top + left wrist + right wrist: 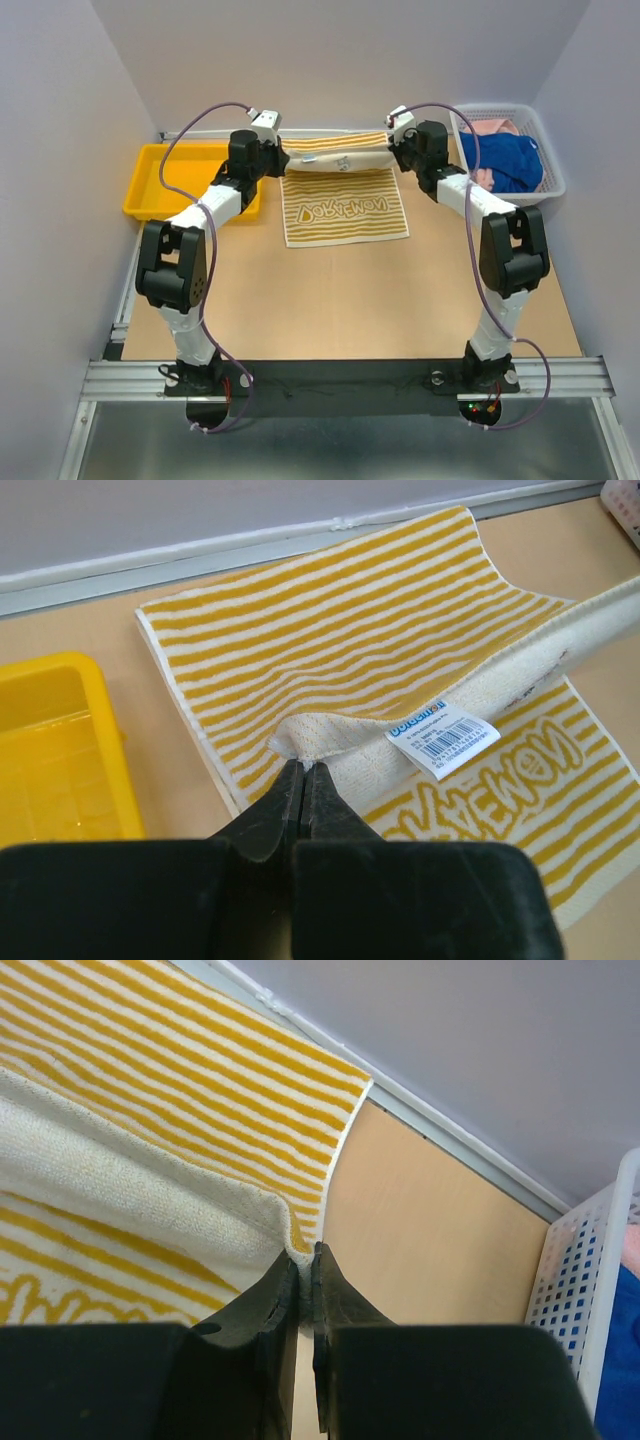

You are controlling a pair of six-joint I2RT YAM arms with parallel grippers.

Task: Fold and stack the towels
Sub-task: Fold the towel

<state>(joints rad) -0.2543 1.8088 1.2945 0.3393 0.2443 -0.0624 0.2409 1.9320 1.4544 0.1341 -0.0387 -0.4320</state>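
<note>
The striped towel (pixel 345 228) is carrying large yellow block lettering (pixel 343 207) across its flat part, at the upper centre of the top view. The word is sitting upside down there and is appearing to spell "DORAEMON". In the left wrist view only part of that lettering (pixel 490 800) is showing, at lower right, again inverted. A small white label (pixel 442 742) on the lifted edge is showing a blue wordmark, apparently "Doraemon", above fine print that is coming out too small to read. In the right wrist view only unreadable letter tops are showing at lower left.
</note>
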